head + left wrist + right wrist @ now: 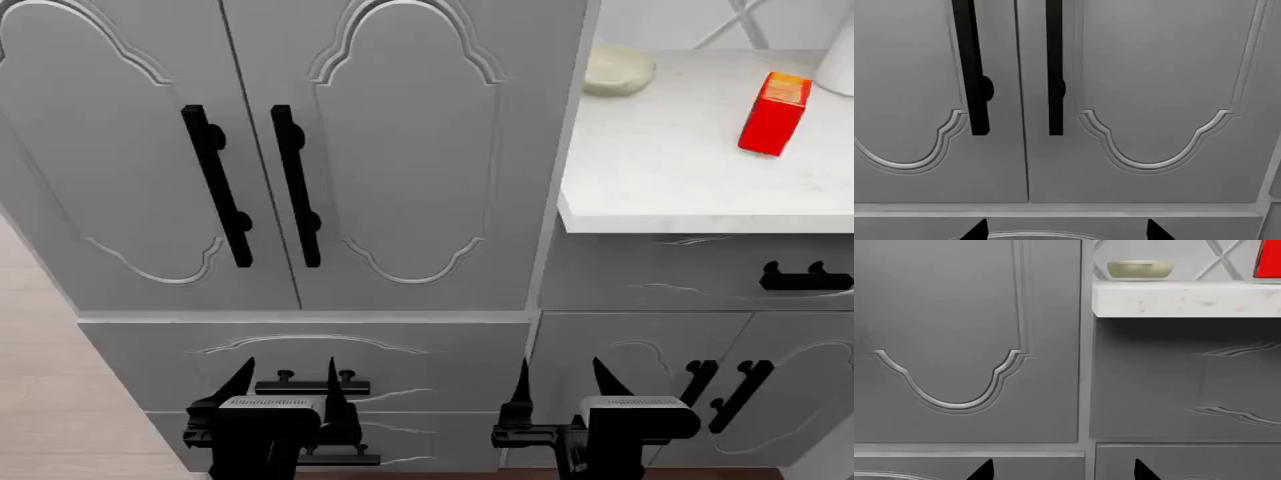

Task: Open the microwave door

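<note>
My left gripper [283,385] hangs low in front of the tall cabinet [400,150], its two black fingertips [238,382] spread apart with nothing between them: released. Through its wrist camera I see the cabinet's two doors meeting at a seam, with a long black handle [973,70] on the left door and another handle [1055,70] just beside it on the right door, both upright and close to the seam. Below the doors runs a horizontal rail, and my fingertips show only as small dark points at the edge of that view.

In the head view a drawer [307,360] with a short black pull [314,382] sits under the doors, behind my left gripper.

My right gripper [558,382] hangs to the right of that, near the cabinet's right edge, jaws also parted and holding nothing. Its wrist camera faces the right door's curved panel and, beyond the cabinet's edge, the white counter [1187,299] with a pale bowl [1139,269] on it.

Farther right on the counter stands a red box [775,113], well apart from the bowl. Under the counter are a drawer with a black pull [805,277] and doors with two slanted handles [725,392].

The microwave is not in any of my views, so I cannot tell where it is
</note>
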### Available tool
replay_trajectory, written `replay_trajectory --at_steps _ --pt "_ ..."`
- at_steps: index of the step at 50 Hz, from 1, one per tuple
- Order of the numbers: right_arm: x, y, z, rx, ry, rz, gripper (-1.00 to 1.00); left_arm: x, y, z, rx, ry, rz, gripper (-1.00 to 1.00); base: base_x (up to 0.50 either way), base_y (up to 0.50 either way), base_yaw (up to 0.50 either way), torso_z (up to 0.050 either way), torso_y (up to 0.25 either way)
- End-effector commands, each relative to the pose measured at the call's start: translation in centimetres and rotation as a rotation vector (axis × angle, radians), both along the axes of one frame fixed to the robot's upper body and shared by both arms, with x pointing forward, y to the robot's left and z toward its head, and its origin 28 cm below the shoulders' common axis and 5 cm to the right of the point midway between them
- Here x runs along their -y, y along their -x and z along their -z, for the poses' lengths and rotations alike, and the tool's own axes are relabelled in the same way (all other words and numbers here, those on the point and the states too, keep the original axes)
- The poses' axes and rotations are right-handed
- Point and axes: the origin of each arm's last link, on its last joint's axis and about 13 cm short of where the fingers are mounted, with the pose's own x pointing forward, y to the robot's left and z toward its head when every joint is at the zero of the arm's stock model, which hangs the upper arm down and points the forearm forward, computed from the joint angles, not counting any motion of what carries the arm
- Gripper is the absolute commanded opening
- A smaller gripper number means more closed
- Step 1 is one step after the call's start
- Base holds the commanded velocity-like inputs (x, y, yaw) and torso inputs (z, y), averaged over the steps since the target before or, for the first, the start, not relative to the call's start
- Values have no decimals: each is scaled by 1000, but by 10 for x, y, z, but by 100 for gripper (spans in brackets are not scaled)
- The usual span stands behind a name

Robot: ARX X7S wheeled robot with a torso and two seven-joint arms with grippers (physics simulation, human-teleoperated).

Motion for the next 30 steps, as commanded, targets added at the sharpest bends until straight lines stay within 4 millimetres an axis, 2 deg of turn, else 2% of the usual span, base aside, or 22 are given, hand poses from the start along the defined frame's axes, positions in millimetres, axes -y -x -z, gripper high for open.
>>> replay_trajectory --at_steps 1,10,14,18,23,26,30 --pt "0 0 0 0 -3 2 100 0 0 0 -1 -3 -1 100 0 0 0 0 0" --pt "1 0 0 4 -14 9 100 0 1 1 -5 -41 6 100 0 0 0 0 0" --pt "1 -1 -2 7 -22 15 100 0 2 -3 15 -25 13 100 0 0 0 47 0" --pt "5 -7 -17 36 -41 39 100 0 1 -14 31 -8 4 100 0 0 0 50 0" --pt "6 -21 -46 110 -34 50 100 -4 -7 -44 98 -9 -12 100 0 0 0 50 0" --pt "7 -26 -64 156 -27 51 100 -6 -11 -70 159 3 -11 100 0 0 0 50 0" --pt "9 -34 -103 255 -15 48 100 -8 -14 -113 270 6 8 100 0 0 0 50 0"
